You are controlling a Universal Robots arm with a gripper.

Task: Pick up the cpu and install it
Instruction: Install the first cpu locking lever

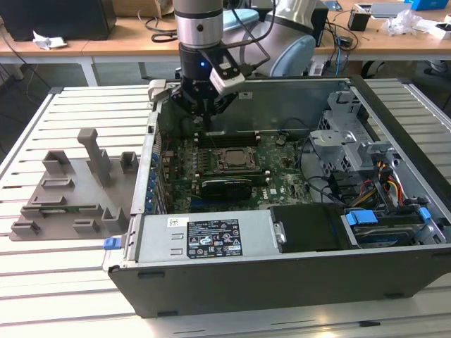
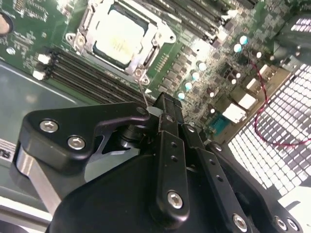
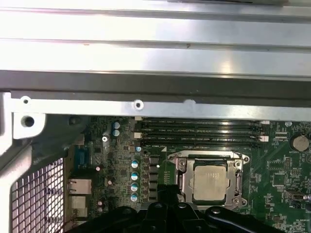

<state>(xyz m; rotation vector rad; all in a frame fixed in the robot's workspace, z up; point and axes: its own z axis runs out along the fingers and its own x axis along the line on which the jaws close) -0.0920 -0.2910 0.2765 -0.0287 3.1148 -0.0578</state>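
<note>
While the cpu (image 3: 210, 182) sits in its socket (image 3: 181, 180), the gripper (image 1: 205, 113) hangs above, jaws together.

Pincer (image 2: 167, 109) body hides motherboard (image 2: 204, 63) below socket.

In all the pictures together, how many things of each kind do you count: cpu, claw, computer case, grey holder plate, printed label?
cpu: 1
claw: 1
computer case: 1
grey holder plate: 1
printed label: 1
Total: 5
</note>
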